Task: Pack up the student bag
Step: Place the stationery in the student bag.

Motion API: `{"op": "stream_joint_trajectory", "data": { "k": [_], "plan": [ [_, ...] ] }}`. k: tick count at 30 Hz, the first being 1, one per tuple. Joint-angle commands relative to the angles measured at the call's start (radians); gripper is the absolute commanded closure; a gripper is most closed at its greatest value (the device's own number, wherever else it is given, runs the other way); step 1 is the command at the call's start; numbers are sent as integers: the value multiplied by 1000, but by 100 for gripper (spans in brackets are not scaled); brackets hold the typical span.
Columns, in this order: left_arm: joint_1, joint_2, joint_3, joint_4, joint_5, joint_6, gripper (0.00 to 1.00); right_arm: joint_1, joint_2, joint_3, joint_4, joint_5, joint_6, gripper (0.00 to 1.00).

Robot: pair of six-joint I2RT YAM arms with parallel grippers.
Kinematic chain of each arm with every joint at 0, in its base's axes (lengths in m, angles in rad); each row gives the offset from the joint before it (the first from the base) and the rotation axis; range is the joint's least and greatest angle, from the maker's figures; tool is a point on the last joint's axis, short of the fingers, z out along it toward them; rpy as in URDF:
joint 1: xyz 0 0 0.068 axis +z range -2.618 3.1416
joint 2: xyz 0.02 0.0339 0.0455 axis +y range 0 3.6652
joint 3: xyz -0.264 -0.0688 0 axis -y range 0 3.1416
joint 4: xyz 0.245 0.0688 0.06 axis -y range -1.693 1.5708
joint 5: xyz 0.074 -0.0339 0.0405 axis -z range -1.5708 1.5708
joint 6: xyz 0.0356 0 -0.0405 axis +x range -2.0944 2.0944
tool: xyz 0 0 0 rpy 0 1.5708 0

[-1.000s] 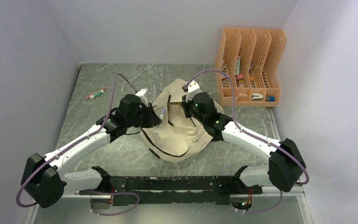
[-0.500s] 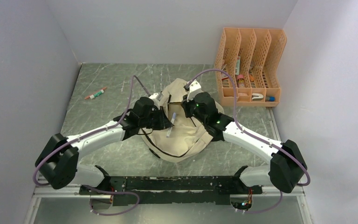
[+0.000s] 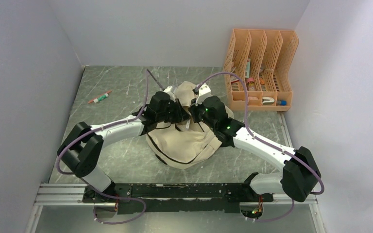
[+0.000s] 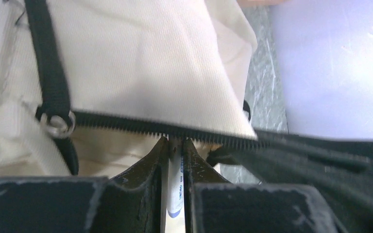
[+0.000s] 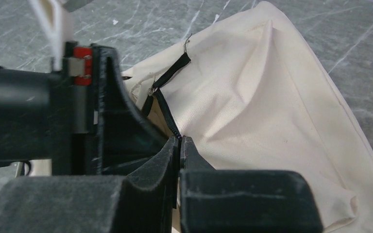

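Observation:
The beige student bag (image 3: 187, 143) lies slumped in the middle of the table, with black zippers. My left gripper (image 4: 175, 143) is shut on a white pen (image 4: 175, 184) and holds it at the bag's black zipper edge (image 4: 141, 127). In the top view the left gripper (image 3: 183, 120) sits over the bag's opening, close against the right gripper. My right gripper (image 5: 180, 140) is shut on the bag's zipper edge (image 5: 167, 114) and holds the fabric (image 5: 252, 97) up. The pen's tip is hidden behind the zipper.
An orange perforated file organizer (image 3: 260, 68) with small items stands at the back right. A red, white and green marker (image 3: 99, 97) lies on the table at the back left. The left arm's body (image 5: 39, 107) fills the left of the right wrist view.
My left gripper has carried the pen rightward and farther back, from the bag's left side to its opening beside the right gripper. The right gripper has stayed shut on the zipper edge.

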Motion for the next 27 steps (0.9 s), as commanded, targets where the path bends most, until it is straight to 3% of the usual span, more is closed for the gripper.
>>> {"op": "stream_joint_trajectory", "data": {
  "k": [1,5,15,21,27],
  "plan": [
    [-6,72,64,145,-33,-34,94,-1,-35,12,60,-32,33,100],
    [-4,155,117,195,-15,-34,90,-2,-36,11,59,-41,48,100],
    [-5,171,158,152,-31,6,59,-1,-42,-3,55,-34,56,100],
    [-5,112,153,42,-26,89,58,-1,-39,-4,61,-30,48,100],
    [-5,-97,-7,-11,-52,188,59,-2,-41,-15,70,-7,37,100]
  ]
}}
